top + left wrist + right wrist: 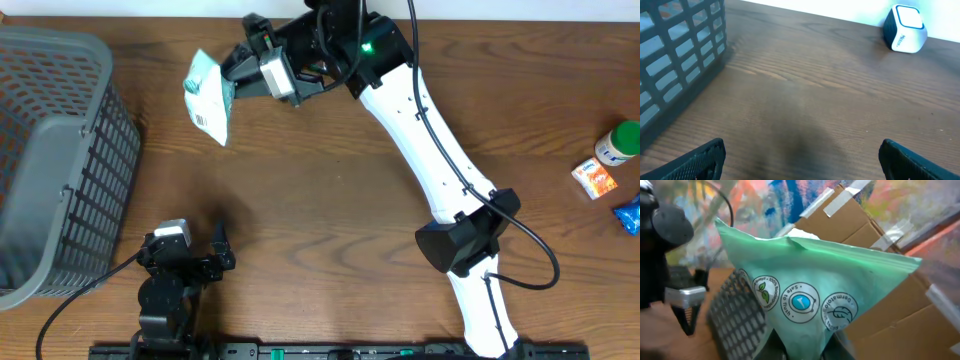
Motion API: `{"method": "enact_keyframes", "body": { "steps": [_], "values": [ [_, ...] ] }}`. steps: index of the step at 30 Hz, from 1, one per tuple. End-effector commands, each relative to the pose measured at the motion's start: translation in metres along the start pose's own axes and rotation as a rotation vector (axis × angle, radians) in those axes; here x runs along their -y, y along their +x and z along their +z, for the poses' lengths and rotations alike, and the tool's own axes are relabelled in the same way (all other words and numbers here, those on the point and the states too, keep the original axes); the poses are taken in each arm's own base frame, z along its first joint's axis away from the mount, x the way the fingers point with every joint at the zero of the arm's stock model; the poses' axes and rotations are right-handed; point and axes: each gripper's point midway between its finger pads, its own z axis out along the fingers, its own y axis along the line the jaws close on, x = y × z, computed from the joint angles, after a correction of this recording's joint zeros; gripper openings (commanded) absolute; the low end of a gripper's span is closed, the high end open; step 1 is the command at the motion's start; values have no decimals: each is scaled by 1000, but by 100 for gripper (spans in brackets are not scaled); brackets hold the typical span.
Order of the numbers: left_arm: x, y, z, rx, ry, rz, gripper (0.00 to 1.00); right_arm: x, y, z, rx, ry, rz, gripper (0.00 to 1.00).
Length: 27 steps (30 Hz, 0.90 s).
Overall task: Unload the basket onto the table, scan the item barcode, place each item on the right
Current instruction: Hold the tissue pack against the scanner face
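Pouch, pale green, is pinched at one edge between the pressed-together fingers of the right hand and held off the table in the upper left of the overhead frame. It hangs tilted, clear of the wood, just right of the basket. In the right wrist view the pouch fills the middle of the frame, round printed seals on its face, narrowing toward the right hand at the bottom edge, with cardboard boxes blurred behind it. The right arm runs from the lower right of the overhead frame up to the top centre.

The left hand sits at the lower left, fingers spread wide and holding nothing. Its own view shows the left hand over bare wood, the basket at the left and a white scanner at the upper right.

At the far right edge of the overhead frame lie a green-capped bottle, an orange packet and a blue packet, well apart from both hands
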Motion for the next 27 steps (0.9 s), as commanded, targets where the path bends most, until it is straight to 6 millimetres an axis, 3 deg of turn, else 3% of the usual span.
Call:
{"method": "enact_keyframes", "body": {
  "steps": [1, 7, 10, 16, 27],
  "values": [
    [0, 12, 2, -37, 1, -7, 98, -5, 1, -18, -1, 15, 157, 1],
    [0, 12, 2, -37, 1, -7, 98, -28, 15, -74, -78, 106, 304, 1],
    [0, 12, 2, -37, 1, -7, 98, -38, 14, -92, -100, 139, 351, 1],
    [0, 12, 2, -37, 1, -7, 98, -56, 10, -98, -130, 148, 442, 1],
    [0, 12, 2, -37, 1, -7, 98, -116, 70, -110, -189, 125, 660, 1]
  ]
}}
